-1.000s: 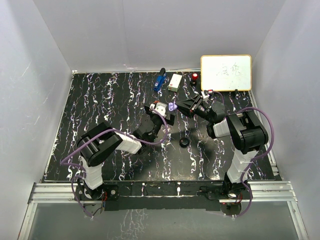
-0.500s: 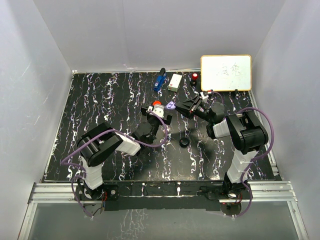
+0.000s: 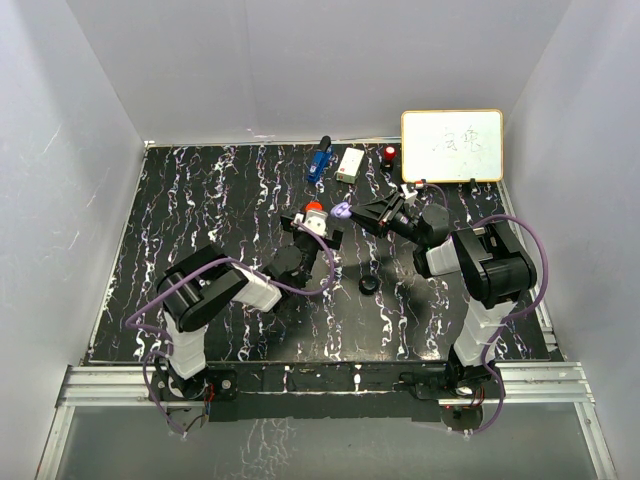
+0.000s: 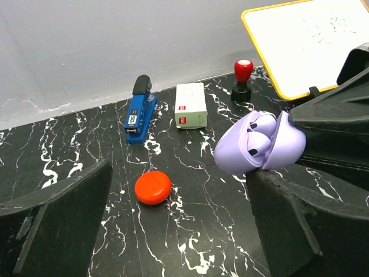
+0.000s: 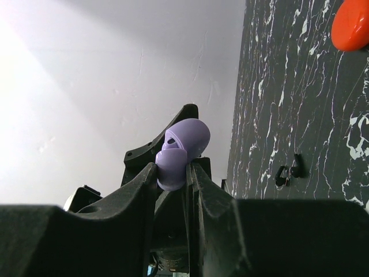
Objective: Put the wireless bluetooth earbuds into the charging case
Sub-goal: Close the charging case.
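Note:
My right gripper [image 5: 173, 172] is shut on a lavender charging case [image 5: 180, 151], held hinged open above the table [image 3: 200, 220]. In the left wrist view, the case [image 4: 256, 144] shows two lavender earbuds [image 4: 253, 131] with dark spots seated in its open half. My left gripper [image 4: 180, 176] stands wide open just left of the case, with nothing between its fingers [image 4: 57, 222]. A red round case [image 4: 153, 187] lies shut on the table beyond it. From above, the lavender case [image 3: 341, 211] hangs between the right gripper [image 3: 352, 212] and the left gripper [image 3: 318, 226], beside the red case [image 3: 314, 207].
A blue stapler [image 4: 140, 109], a white box [image 4: 191, 105], a red-topped stamp [image 4: 242, 78] and a whiteboard [image 3: 452, 146] stand at the back. A black round case [image 3: 368, 285] lies between the arms. Two small black pieces [image 5: 288, 169] lie on the table.
The left gripper has shifted slightly, uncovering the red case. The right gripper has kept the lavender case in nearly the same place. Only the left gripper has moved in the last half second.

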